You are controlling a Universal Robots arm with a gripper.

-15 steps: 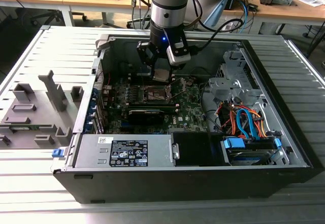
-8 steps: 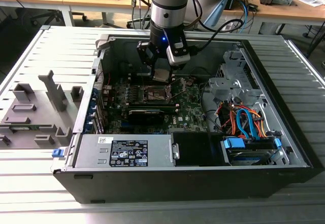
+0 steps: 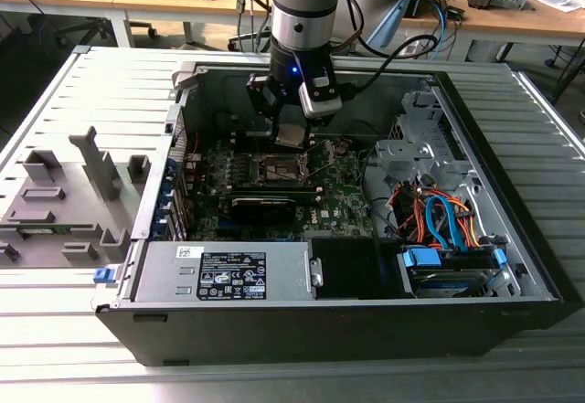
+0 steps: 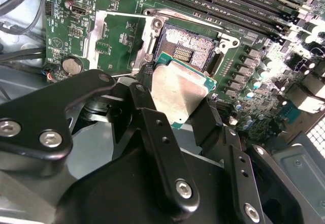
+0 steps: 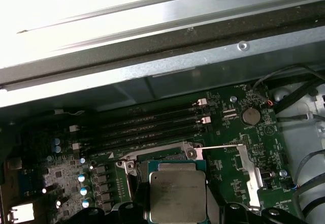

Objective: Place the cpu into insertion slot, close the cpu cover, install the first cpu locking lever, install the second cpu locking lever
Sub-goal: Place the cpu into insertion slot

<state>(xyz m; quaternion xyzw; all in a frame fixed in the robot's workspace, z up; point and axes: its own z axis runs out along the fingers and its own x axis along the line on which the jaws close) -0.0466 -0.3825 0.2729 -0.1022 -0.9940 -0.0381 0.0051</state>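
My gripper [image 3: 291, 134] is shut on the cpu [image 3: 291, 136], a flat square chip with a silvery face, inside the open computer case. In the second wrist view the cpu [image 4: 179, 93] sits between two black fingers [image 4: 140, 102], just short of the insertion slot [image 4: 189, 45]. The slot is a dark square socket with a metal rim, and it holds nothing. The cpu [image 5: 176, 196] covers most of the insertion slot [image 5: 133, 176] in the first wrist view. The cpu cover [image 4: 96, 38], a thin silver frame, lies swung open beside the socket; its edge [image 5: 251, 170] shows in the first wrist view.
Long black memory slots [image 5: 147, 125] run beside the socket, with a coin battery [image 5: 250, 116] near the cover. A long black card [image 3: 265, 205] lies across the board. The power supply [image 3: 228, 275] sits near the case's front wall, with orange and blue cables [image 3: 439, 220] toward the exterior view's right. A grey fixture [image 3: 64, 202] stands outside the case.
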